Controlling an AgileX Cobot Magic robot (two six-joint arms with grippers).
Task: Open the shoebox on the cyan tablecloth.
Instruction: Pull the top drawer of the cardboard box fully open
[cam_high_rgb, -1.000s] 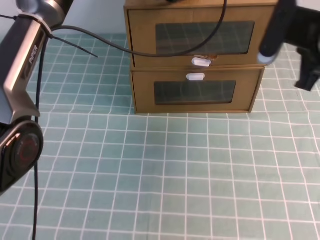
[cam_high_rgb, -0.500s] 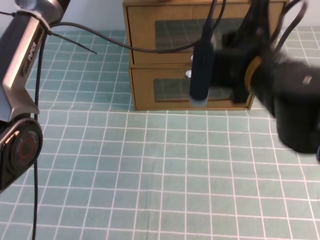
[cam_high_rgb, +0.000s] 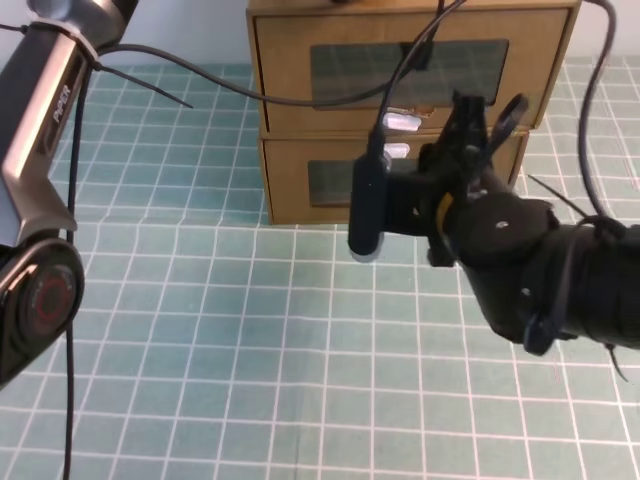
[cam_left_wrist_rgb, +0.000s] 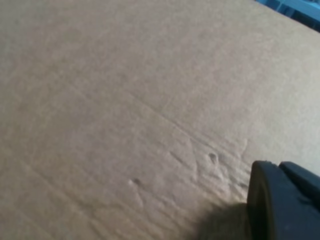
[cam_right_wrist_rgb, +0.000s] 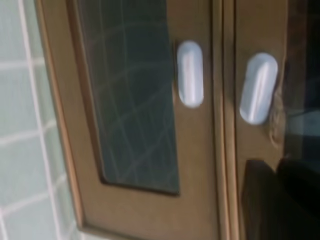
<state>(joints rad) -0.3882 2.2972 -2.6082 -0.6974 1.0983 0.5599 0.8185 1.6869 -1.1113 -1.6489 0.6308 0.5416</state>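
Right now my right gripper (cam_high_rgb: 488, 112) hangs fingers closed before the stacked boxes on the cyan tablecloth (cam_high_rgb: 250, 330). The shoebox (cam_high_rgb: 285, 60) is the upper one; its white tab (cam_high_rgb: 402, 122), long axis level, lies just left of my fingertips. I cannot tell whether my left gripper (cam_left_wrist_rgb: 285, 205), against cardboard, is parted or pressed together

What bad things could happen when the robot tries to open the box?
The two white tabs sit very close: the shoebox tab is just above the lower box's tab. The right gripper might catch the wrong one. Also, a black cable hangs across the shoebox front and could snag as the drawer slides.
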